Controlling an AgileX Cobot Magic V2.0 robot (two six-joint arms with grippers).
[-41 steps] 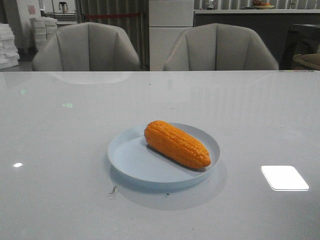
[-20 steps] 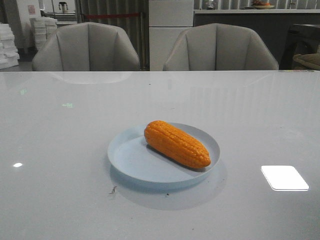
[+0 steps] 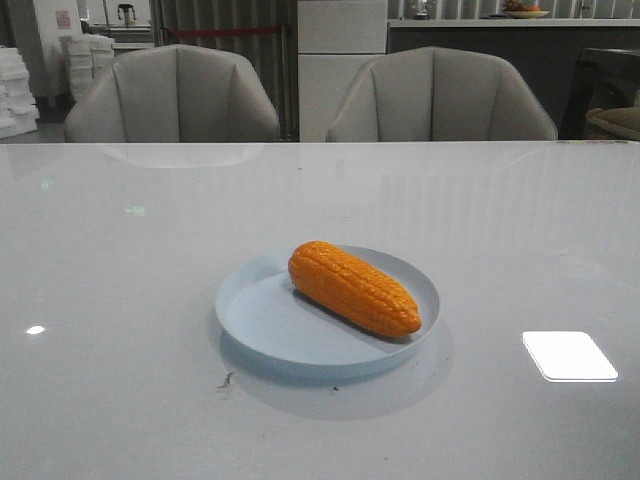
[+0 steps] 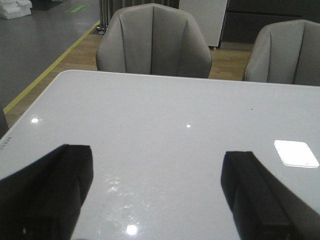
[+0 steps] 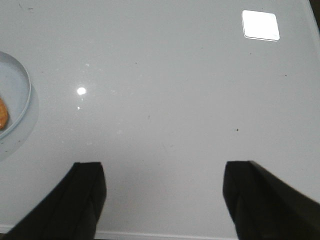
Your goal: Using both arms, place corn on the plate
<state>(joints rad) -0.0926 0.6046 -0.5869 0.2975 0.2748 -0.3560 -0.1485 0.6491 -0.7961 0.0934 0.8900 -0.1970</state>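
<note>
Left hand [image 4: 157,197] spread over bare table [image 4: 175,125], chairs [image 4: 154,40] beyond, corn [image 3: 354,288] on plate [image 3: 260,325]

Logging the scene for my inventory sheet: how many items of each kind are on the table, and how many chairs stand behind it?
Corn: 1, lying on the plate
Plate: 1
Chairs: 2, behind the table
Total: 4
</note>
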